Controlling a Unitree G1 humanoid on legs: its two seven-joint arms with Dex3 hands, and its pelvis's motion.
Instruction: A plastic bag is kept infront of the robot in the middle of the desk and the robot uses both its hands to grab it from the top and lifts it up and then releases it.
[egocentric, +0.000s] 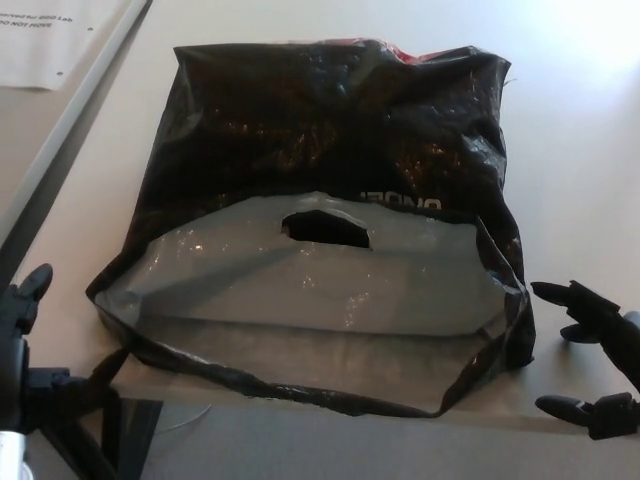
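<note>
The black plastic bag (330, 130) lies mid-desk (570, 120), mouth gaping toward the robot. Left hand (25, 350) at eight o'clock and right hand (595, 365) at four o'clock flank it, fingers spread, holding nothing. Approach step; next, each hand must pinch the top rim.

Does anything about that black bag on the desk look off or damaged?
No damage shows. The black plastic bag lies crumpled with its mouth gaping open, and its near rim hangs slightly over the desk edge. The oval hole is its handle cutout.
</note>
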